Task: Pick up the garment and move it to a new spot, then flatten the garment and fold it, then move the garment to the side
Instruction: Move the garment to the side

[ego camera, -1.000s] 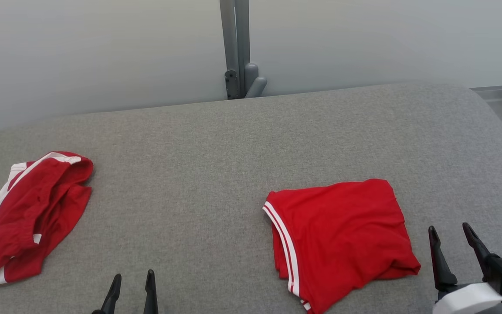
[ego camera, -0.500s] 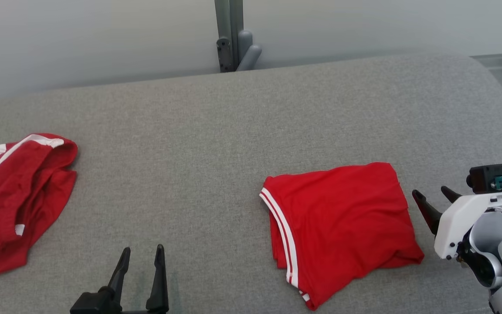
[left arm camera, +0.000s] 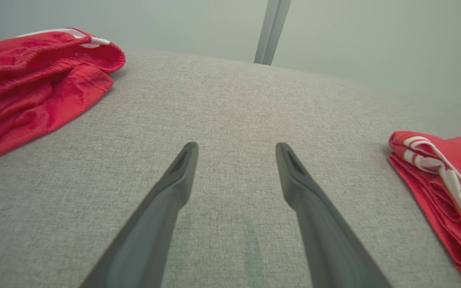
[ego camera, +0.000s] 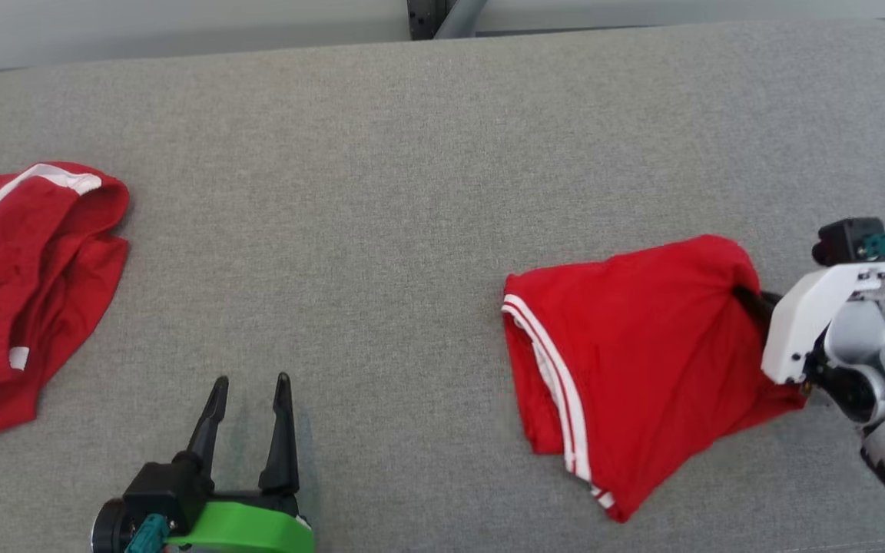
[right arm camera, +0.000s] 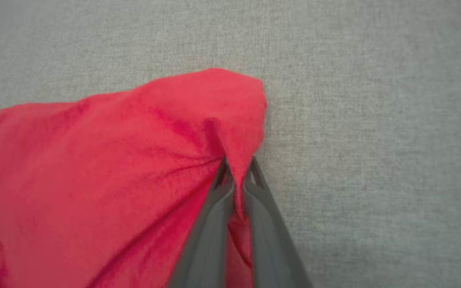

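Pinching the garment (ego camera: 627,353) in our right gripper (right arm camera: 236,166).
We drag it low, folds together; left gripper (ego camera: 251,380) gapes empty.

two red garments with white trim counted, one folded garment (ego camera: 642,346) and one crumpled garment (ego camera: 28,269), two grippers counted, left gripper (ego camera: 251,378) and right gripper (right arm camera: 237,164), two dark fingers seen on each, one grey padded surface (ego camera: 381,192), one grey post (left arm camera: 271,32)
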